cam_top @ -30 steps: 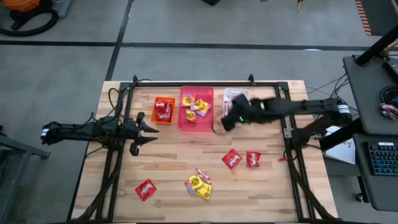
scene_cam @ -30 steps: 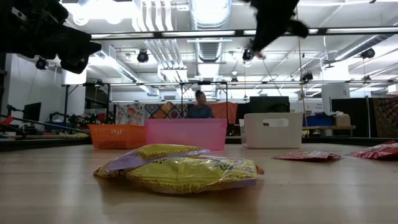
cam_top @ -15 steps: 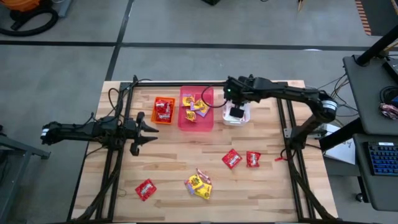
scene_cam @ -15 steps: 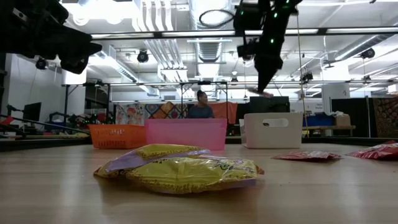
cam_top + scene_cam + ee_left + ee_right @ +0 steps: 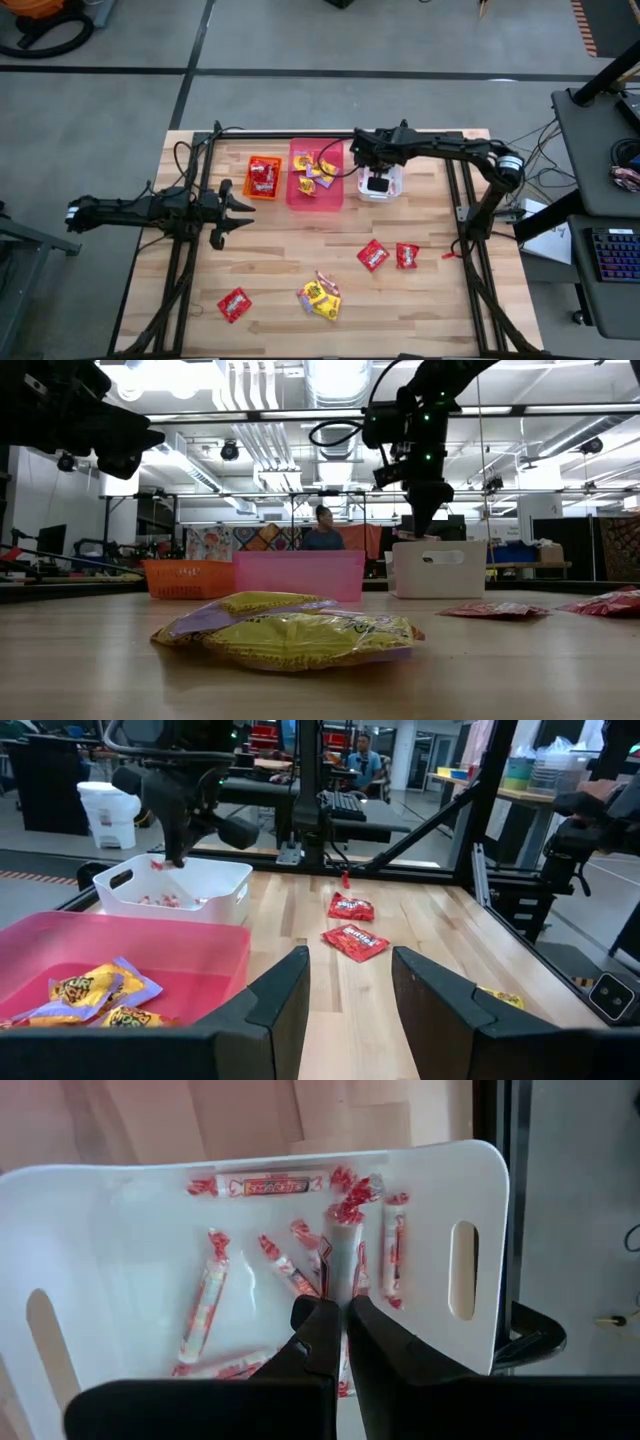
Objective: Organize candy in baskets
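My right gripper (image 5: 374,165) hangs over the white bin (image 5: 381,184) at the table's far side, shut on a thin red-and-white candy stick (image 5: 340,1255). Its fingertips are about level with the bin's rim in the low view (image 5: 428,528). Several more sticks (image 5: 205,1295) lie on the bin's floor. The pink bin (image 5: 316,177) holds yellow packets and the orange bin (image 5: 264,177) holds red ones. My left gripper (image 5: 236,208) waits open, near the table's left edge, in front of the orange bin. My right gripper pinches the candy stick between its two fingers (image 5: 318,1325), coming from above and pointing down. The stick lies along the fingers and sticks out past their tips, its twisted free end (image 5: 345,1212) pointing up and outward above the white bin's rim. The fingers hide its lower part.
Loose candy lies on the near half of the table: two red packets (image 5: 373,255) (image 5: 407,255) toward the right, a heap of yellow packets (image 5: 320,296) in the middle, one red packet (image 5: 234,304) toward the left. Black frame rails run along both table sides.
My right arm has swung from the near side of the white bin toward the far edge. Its gripper has then come down from high above until its tips are at the bin's rim, with the stick still between the fingers.
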{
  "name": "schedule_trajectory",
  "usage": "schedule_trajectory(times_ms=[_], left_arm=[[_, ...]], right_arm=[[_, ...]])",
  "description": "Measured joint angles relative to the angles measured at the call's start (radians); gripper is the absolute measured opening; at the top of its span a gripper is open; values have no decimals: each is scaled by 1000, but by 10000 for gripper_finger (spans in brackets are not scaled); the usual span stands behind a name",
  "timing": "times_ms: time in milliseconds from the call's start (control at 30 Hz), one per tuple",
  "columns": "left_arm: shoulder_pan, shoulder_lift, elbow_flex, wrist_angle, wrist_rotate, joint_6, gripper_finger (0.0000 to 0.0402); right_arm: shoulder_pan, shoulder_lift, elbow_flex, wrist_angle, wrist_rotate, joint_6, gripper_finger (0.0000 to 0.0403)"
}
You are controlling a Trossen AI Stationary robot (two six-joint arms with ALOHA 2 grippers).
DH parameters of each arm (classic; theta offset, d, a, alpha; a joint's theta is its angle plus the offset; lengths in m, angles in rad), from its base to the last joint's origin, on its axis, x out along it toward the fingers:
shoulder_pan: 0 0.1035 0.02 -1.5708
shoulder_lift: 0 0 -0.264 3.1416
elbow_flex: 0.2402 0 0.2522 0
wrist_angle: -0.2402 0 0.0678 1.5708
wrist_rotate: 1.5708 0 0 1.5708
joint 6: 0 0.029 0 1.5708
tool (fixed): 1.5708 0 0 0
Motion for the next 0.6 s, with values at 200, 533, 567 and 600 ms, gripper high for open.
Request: schedule_trajectory(times_ms=[200, 533, 567, 600], left_arm=[[0, 1, 0, 0, -25, 0, 128], [0, 1, 0, 0, -26, -18, 128], [0, 1, 0, 0, -26, -19, 128], [0, 1, 0, 0, -26, -19, 128]], right_arm=[[-8, -1, 0, -1, -9, 15, 13], [-13, 2, 0, -9, -24, 45, 64], [-13, 2, 0, -9, -24, 53, 71], [-13, 2, 0, -9, -24, 57, 78]])
